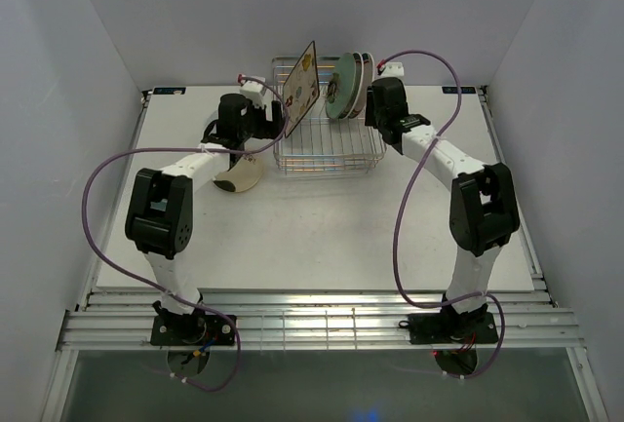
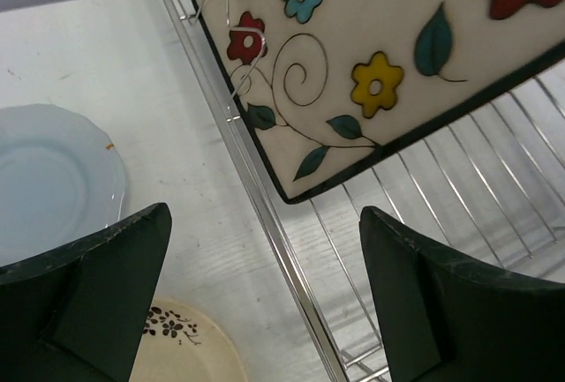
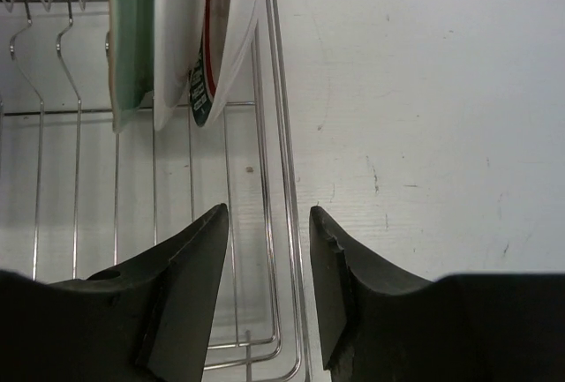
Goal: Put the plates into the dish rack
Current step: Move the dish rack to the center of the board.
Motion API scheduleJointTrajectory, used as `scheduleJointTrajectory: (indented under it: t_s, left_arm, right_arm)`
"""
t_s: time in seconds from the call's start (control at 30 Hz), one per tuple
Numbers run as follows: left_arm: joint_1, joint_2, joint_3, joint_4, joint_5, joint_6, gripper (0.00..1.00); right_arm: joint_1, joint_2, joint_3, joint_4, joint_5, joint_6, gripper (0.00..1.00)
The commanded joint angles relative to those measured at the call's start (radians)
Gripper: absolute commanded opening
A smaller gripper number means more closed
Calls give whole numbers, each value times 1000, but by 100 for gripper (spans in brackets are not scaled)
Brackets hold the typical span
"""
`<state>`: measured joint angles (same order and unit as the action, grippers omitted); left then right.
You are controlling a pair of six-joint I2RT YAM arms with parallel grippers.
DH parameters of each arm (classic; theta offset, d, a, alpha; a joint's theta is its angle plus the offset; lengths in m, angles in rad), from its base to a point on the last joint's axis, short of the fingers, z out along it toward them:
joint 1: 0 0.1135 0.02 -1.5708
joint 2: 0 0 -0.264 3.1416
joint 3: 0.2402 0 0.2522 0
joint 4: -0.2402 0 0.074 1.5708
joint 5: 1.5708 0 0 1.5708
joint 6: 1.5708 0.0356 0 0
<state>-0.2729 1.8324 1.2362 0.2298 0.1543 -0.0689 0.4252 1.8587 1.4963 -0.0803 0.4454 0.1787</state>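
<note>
Left gripper agape beside floral plate

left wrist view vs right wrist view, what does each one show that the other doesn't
Left wrist only: the square flowered plate leaning in the rack, a pale blue plate and a cream plate on the table, and the left gripper, wide open. Right wrist only: a green plate and two white plates standing on edge at the rack's end, and the right gripper, open and empty. Both: the rack and the table.
</note>
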Motion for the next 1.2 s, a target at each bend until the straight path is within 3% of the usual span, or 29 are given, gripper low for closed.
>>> scheduleJointTrajectory:
  t_s: [0.0,0.37,0.57,0.63,0.8,0.9,1.17]
  left_arm:
    - [-6,50,122,-116,-64,-22,98]
    - [-22,140,215,-138,-104,-40,95]
    - [-25,151,186,-101,-125,-46,86]
    - [-25,159,186,-99,-122,-46,77]
    - [-25,160,181,-95,-121,-49,74]
    - [-25,163,186,-98,-117,-45,66]
    - [-37,156,178,-93,-131,-37,39]
  right_arm:
    - [-34,51,56,4,-89,15,48]
    - [-98,171,128,10,-182,15,54]
    - [-111,221,159,19,-224,18,52]
    - [-111,227,153,25,-228,21,46]
    - [-112,218,121,65,-238,28,40]
    - [-111,220,119,67,-243,30,34]
    - [-112,220,119,65,-243,27,17]
